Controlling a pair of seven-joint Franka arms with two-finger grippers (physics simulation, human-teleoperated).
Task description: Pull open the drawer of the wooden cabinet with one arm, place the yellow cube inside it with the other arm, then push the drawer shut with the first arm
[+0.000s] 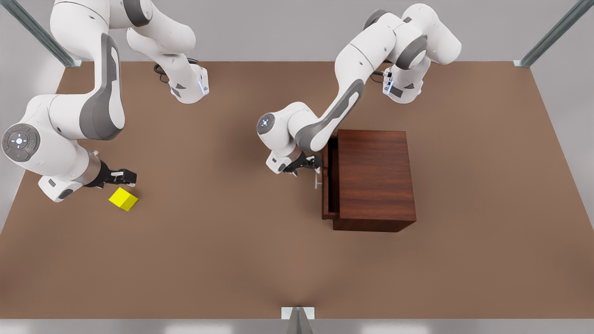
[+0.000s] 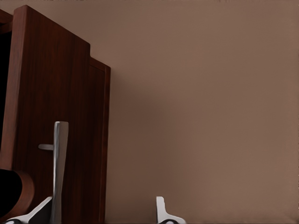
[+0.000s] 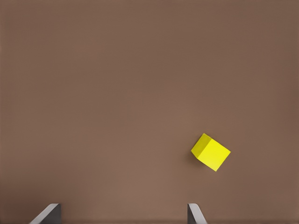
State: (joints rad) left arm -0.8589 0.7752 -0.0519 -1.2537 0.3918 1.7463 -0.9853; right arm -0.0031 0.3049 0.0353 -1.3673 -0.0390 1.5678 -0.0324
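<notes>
Step in hand: opening the dark reddish-brown wooden drawer (image 1: 330,185) of the boxy wood-grain cabinet (image 1: 376,178). It stands only slightly proud of the cabinet front. Left pincer (image 1: 312,166) is at the thin silver bar handle (image 2: 59,168), fingers spread, the bar beside one finger and not clamped. Right pincer (image 1: 128,177) hovers just above the small bright yellow cube (image 1: 123,199) on the brown counter (image 1: 232,241), fingers spread, empty.

Next, by my reading: close on the handle, pull outward; then the right arm descends on the cube.

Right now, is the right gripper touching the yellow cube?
Apart. The right wrist view shows bare table between the open right gripper and the yellow cube; the front view shows it beside the cube.
</notes>
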